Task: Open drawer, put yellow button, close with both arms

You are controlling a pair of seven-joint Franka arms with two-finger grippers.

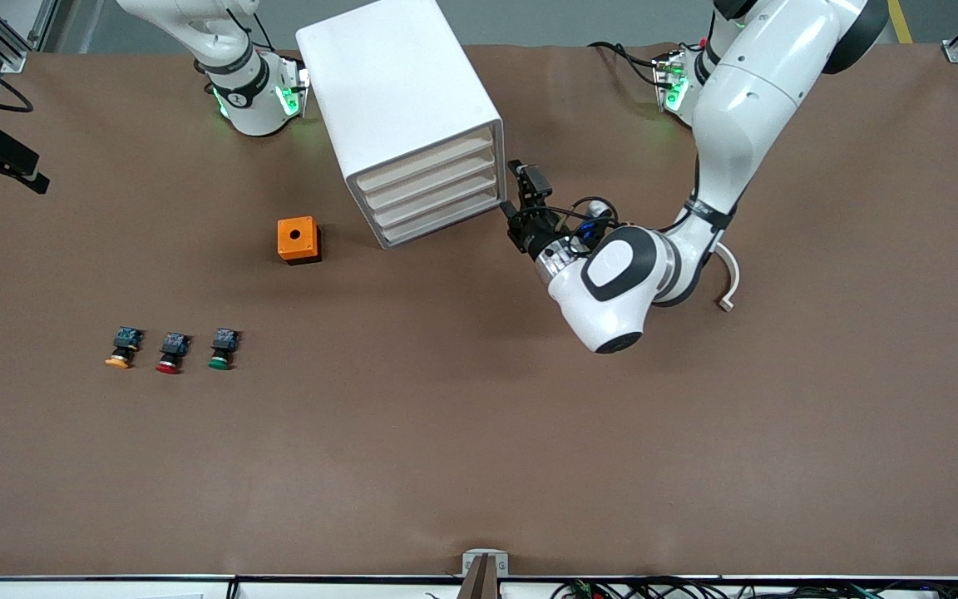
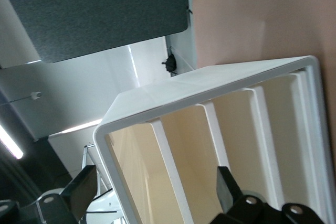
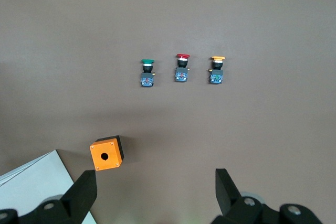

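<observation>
Front view only. White cabinet (image 1: 400, 108) sits btwn the two arm bases, four drawers all pushed in; top drawer (image 1: 427, 160) shut. Left gripper (image 1: 520, 193) is raised, just beside the cabinet's drawer-front corner at the left arm's end, fingers apart, nothing held. Left arm (image 1: 728, 141) reaches in from its base and bends toward the cabinet's drawer front. Right arm (image 1: 229, 58): base and lower links show, gripper partly in frame at the left edge. Orange box (image 1: 298, 240) w/ a hole on top sits near the cabinet, toward the right arm's end. Nearer the camera, three buttons in a row: yellow button (image 1: 120, 348), red button (image 1: 170, 353), green button (image 1: 221, 349), slightly apart. Brown table (image 1: 479, 466).
</observation>
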